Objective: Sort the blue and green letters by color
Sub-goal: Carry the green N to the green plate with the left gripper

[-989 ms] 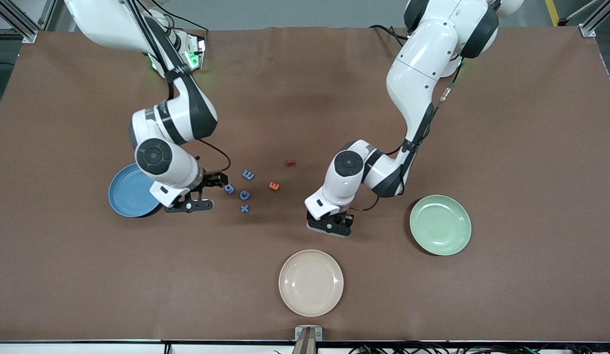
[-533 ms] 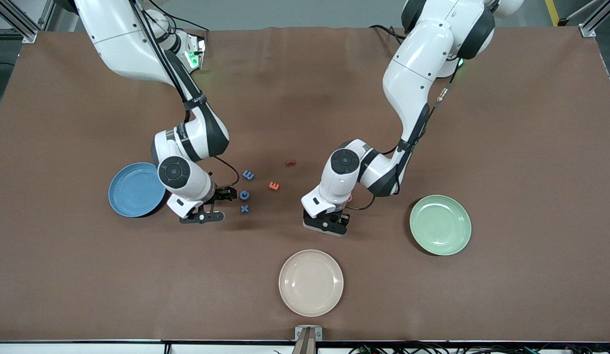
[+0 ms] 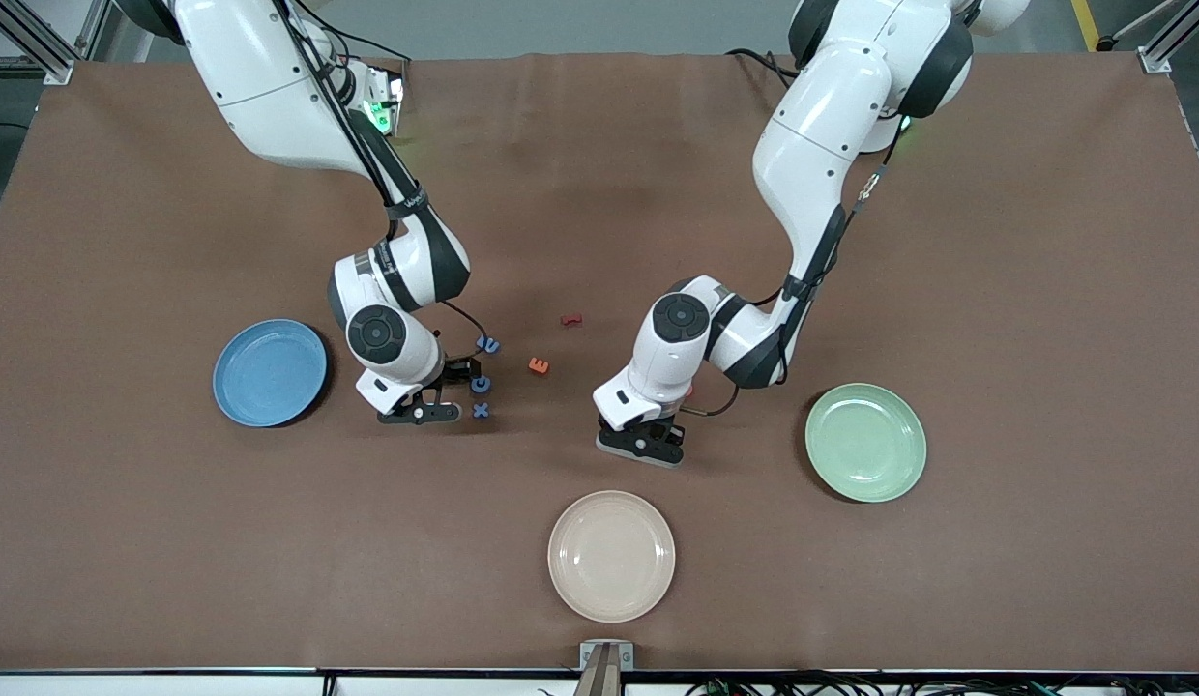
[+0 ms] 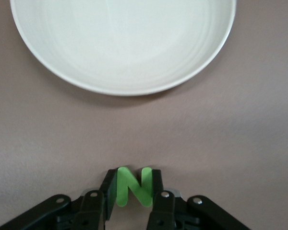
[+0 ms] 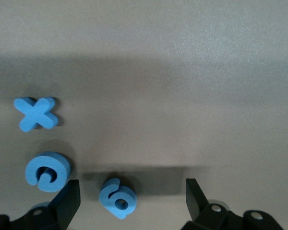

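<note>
Currently: left gripper point(image 4: 133, 189) clamped on green N point(image 4: 133, 186), low over table | cream plate point(image 4: 62, 57) just ahead of it, apart | right gripper point(image 5: 129, 196) spread wide, blue G point(image 5: 117, 197) between fingers, untouched | blue C point(image 5: 47, 171) beside one finger point(image 5: 67, 201), blue X point(image 5: 36, 113) next out | blue plate point(image 3: 269, 373), green plate point(image 3: 865, 442) lie toward the table ends
</note>
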### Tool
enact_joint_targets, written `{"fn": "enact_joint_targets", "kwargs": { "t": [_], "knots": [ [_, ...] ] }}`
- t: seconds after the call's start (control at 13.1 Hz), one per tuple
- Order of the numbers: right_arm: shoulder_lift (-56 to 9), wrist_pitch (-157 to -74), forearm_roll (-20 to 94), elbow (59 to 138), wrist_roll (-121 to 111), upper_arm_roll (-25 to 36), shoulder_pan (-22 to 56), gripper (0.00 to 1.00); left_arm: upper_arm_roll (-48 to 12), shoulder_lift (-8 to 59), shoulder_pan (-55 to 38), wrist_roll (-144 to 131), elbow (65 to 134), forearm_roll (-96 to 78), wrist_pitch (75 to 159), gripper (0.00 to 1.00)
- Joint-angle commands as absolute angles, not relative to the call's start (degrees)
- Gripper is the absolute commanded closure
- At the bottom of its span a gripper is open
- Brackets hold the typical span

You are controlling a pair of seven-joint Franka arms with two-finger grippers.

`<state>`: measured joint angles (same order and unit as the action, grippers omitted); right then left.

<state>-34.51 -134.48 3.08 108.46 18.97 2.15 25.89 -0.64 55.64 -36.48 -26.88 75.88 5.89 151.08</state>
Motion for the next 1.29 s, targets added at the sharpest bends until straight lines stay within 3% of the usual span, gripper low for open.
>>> {"fn": "enact_joint_targets", "kwargs": {
  "t": [0.0, 0.23, 0.46, 0.68, 0.91, 1.22],
  "knots": [
    [-33.0, -136.0, 4.0, 110.9, 20.6, 2.5, 27.2, 0.06, -0.4, 52.6, -35.7, -28.0, 76.0, 6.7, 147.2, 0.97],
    [-32.7, -135.4, 4.1, 111.0, 20.6, 2.6, 27.2, 0.10, -0.5, 45.1, -33.6, -28.3, 76.5, 6.2, 137.3, 0.99],
    [-31.1, -135.4, 4.1, 112.5, 20.7, 2.5, 27.4, 0.10, -0.5, 33.9, -30.2, -28.9, 88.2, 6.2, 129.1, 0.99],
    [-30.7, -135.4, 4.1, 112.9, 20.7, 2.6, 27.4, 0.22, -1.4, 28.5, -20.2, -26.1, 98.1, 6.6, 129.2, 0.99],
    [-30.7, -135.4, 4.1, 112.9, 20.8, 2.5, 27.4, 0.38, -1.6, 28.8, -13.1, -23.1, 103.0, 6.7, 134.2, 0.99],
    [-31.0, -136.0, 4.2, 112.9, 20.8, 2.5, 27.6, 0.42, -1.5, 31.0, -8.7, -22.3, 108.1, 6.8, 142.3, 0.96]
  ]
}}
